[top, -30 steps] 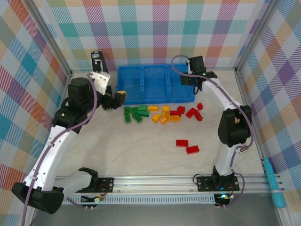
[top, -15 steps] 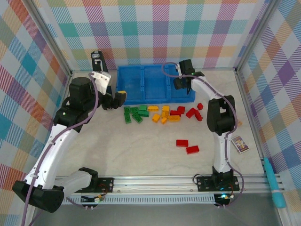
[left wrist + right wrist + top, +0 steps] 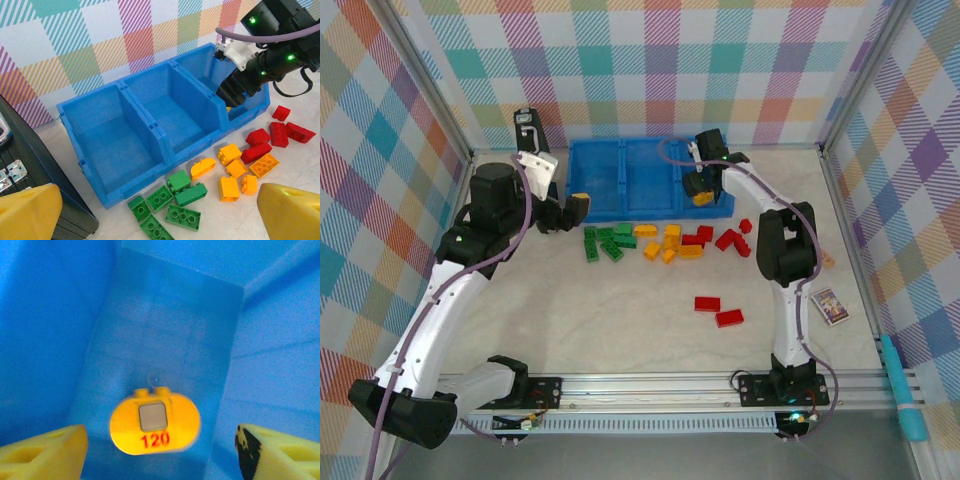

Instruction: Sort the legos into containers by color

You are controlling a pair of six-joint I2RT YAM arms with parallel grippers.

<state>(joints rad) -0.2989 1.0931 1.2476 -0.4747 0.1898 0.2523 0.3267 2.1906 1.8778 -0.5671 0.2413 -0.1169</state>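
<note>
The containers are one blue tray (image 3: 620, 214) (image 3: 161, 148) with three compartments. My right gripper (image 3: 701, 189) (image 3: 160, 452) (image 3: 234, 93) hangs open over the right compartment (image 3: 165, 325). A rounded yellow-orange lego marked 120 (image 3: 155, 422) drops free between its fingers toward the compartment floor. On the table in front of the tray lie green legos (image 3: 608, 242) (image 3: 176, 205), yellow-orange legos (image 3: 668, 242) (image 3: 234, 172) and red legos (image 3: 725, 238) (image 3: 272, 137). Two more red legos (image 3: 718, 310) sit nearer. My left gripper (image 3: 570, 208) (image 3: 160, 220) hovers open by the tray's left end, above the green ones.
A black case with silver latches (image 3: 30, 150) stands left of the tray. A small picture card (image 3: 829, 305) lies at the right, and a blue pen-like thing (image 3: 905, 400) rests outside the frame rail. Plaid walls close in three sides.
My right gripper moved left over the right compartment and opened, letting go of the yellow-orange lego. The arm's swing uncovered the card. The left arm stayed put.
</note>
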